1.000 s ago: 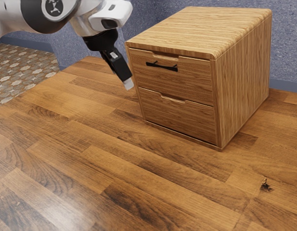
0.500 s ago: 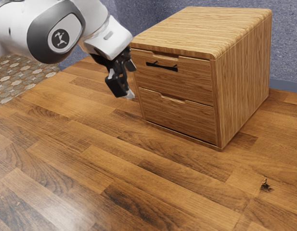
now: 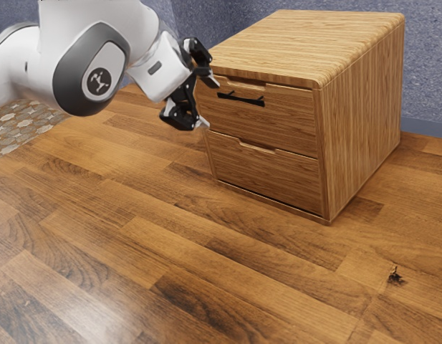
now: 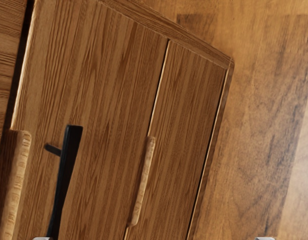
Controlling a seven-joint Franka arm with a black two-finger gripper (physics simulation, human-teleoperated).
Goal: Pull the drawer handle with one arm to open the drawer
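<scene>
Claw wide open next to the top drawer, nothing grabbed yet

The gripper (image 3: 194,87) hangs with its fingers spread at the exterior view's left of the cabinet (image 3: 357,107), near the black handle (image 3: 241,99) on the top drawer (image 3: 285,122), which looks shut. The bar's thin and sits close to the wood, so I'd guess the fingers could jam on the drawer face or slip off mid-pull.

Gripper (image 3: 203,99) near handle (image 3: 241,98) on upper drawer (image 3: 281,120).

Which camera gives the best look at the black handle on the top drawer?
The exterior view: the whole black handle shows, end to end. The wrist view shows it closer, but one end runs out of frame.
</scene>
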